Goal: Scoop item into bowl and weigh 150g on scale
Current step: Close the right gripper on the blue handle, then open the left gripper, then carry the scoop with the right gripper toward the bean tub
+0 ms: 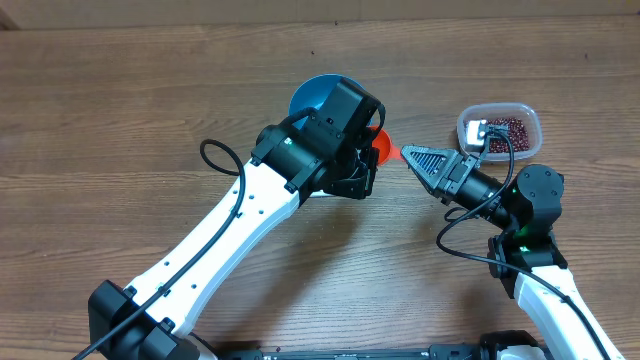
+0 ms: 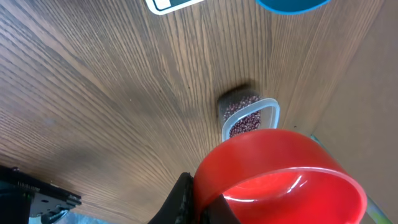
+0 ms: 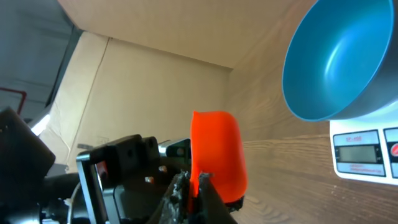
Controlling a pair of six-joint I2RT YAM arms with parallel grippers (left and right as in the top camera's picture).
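Seeing left tool (image 2: pixel 198 200) and right tool (image 3: pixel 189 186) both clamped shut on red scoop (image 1: pixel 384 148) above counter (image 1: pixel 120 100), beans (image 1: pixel 512 128) in clear tub (image 1: pixel 531 114) off to scoop's right, behind right tool so nearer that arm, bowl (image 1: pixel 310 95) on scale (image 3: pixel 357 152) to left under left arm

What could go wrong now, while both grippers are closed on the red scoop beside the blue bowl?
1. Both the left gripper and the right gripper pinch the red scoop; if either arm moves before one releases, it may twist or slip free.
2. The left arm hangs close over the blue bowl on the scale; a careless move could shove the bowl off.
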